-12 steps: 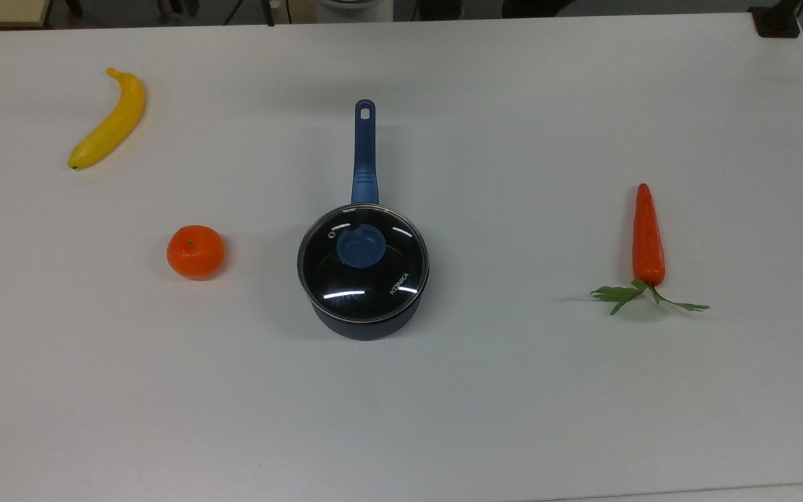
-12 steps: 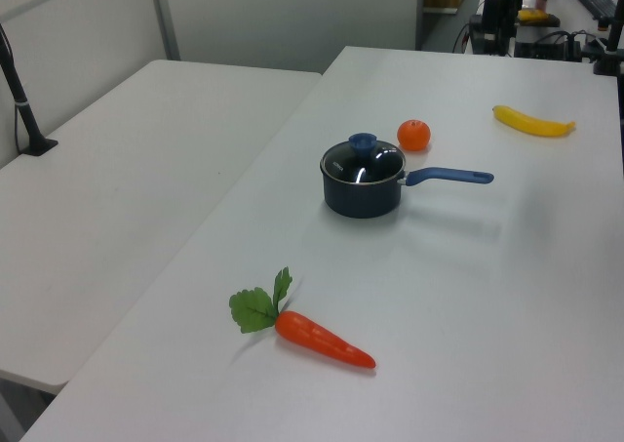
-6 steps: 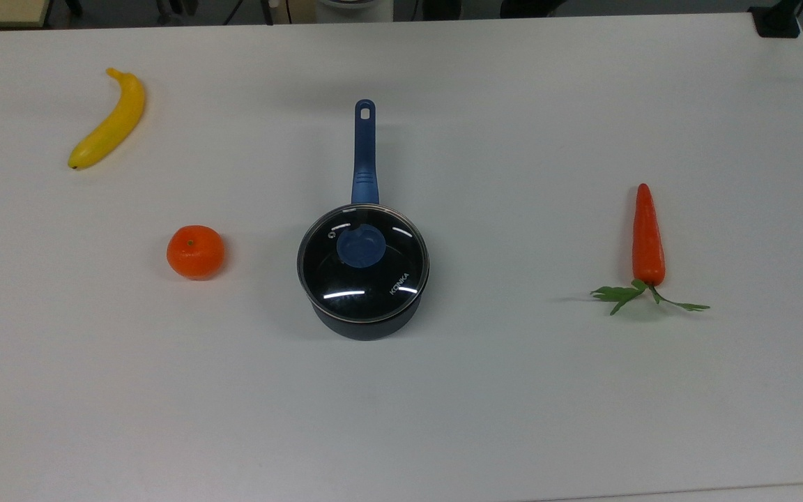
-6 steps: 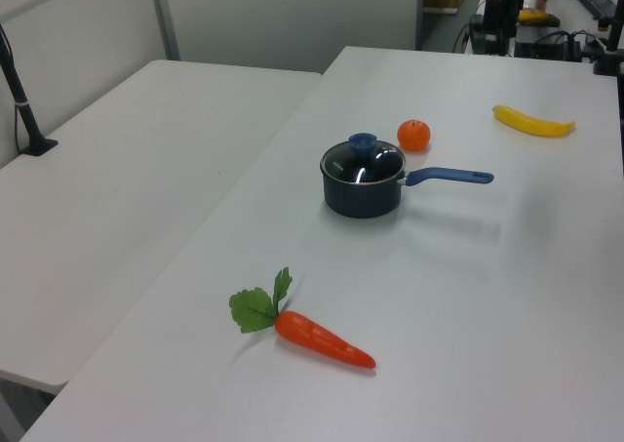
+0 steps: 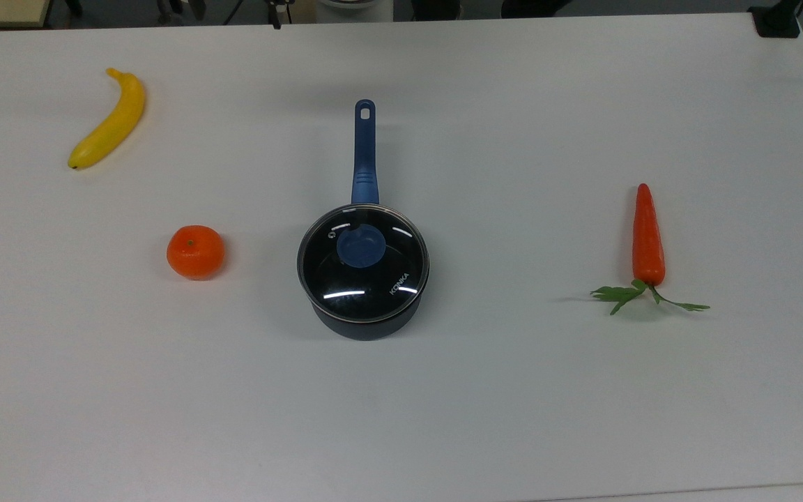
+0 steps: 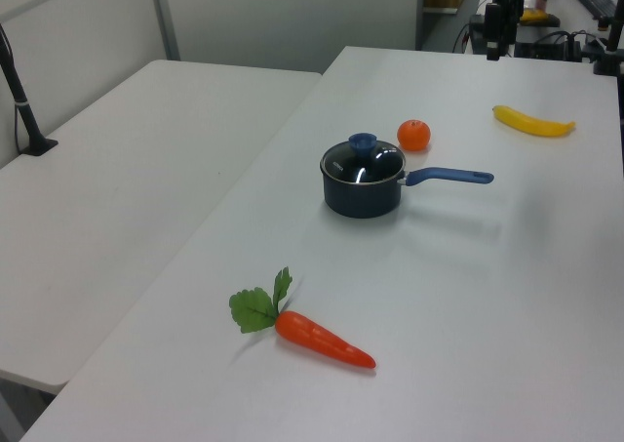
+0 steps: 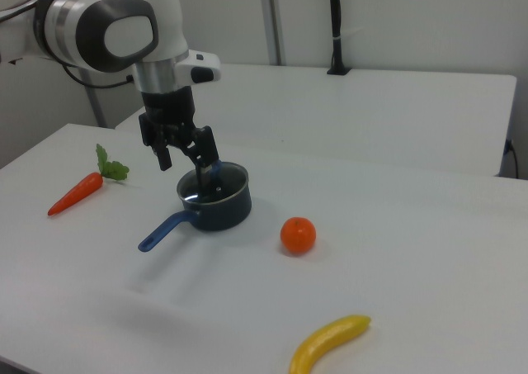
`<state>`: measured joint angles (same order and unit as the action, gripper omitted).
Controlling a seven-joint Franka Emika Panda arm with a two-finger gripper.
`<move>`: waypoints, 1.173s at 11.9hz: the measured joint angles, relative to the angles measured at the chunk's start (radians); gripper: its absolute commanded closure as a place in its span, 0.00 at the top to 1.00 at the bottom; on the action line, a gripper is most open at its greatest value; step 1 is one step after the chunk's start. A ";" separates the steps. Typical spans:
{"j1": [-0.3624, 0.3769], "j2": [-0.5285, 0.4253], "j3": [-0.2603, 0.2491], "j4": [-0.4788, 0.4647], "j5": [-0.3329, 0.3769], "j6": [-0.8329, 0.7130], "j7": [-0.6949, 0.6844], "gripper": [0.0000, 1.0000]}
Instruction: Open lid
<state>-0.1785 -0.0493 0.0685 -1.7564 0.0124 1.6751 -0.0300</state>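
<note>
Nothing on the table [image 5: 513,404] has moved, while my gripper [image 7: 186,155] has dipped slightly at the far edge in the left view. My jaws stand apart, holding nothing, raised off the surface. Below and beyond them in the right view sits the saucepan [image 7: 223,209], the lid [image 5: 373,279] resting closed on it, well apart from my fingers. The banana [image 5: 110,120] lies nearest my jaws, the orange [image 5: 195,252] further off and the carrot [image 5: 648,237] farthest.
</note>
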 measured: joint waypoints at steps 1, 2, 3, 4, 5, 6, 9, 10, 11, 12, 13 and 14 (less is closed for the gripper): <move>-0.001 0.000 0.000 0.006 0.000 -0.001 0.000 1.00; -0.002 0.001 0.000 0.016 0.000 -0.002 0.000 1.00; -0.004 0.001 0.000 0.022 0.000 -0.004 0.000 1.00; -0.005 0.001 0.000 0.025 0.000 -0.004 0.000 1.00; -0.005 0.002 0.000 0.025 0.000 -0.004 0.000 1.00; -0.005 0.004 0.000 0.027 0.000 -0.004 0.000 1.00; -0.004 0.078 0.000 0.089 0.000 -0.004 0.056 1.00; 0.000 0.129 0.000 0.137 0.000 -0.004 0.103 1.00; 0.011 0.186 0.000 0.189 0.000 -0.003 0.156 1.00; 0.033 0.238 0.000 0.234 0.000 0.028 0.221 1.00; 0.063 0.278 -0.003 0.260 0.000 0.091 0.306 1.00; 0.107 0.310 -0.020 0.273 0.000 0.158 0.415 1.00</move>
<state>-0.0719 0.2608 0.0489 -1.4836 0.0125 1.8328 0.3851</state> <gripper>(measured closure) 0.000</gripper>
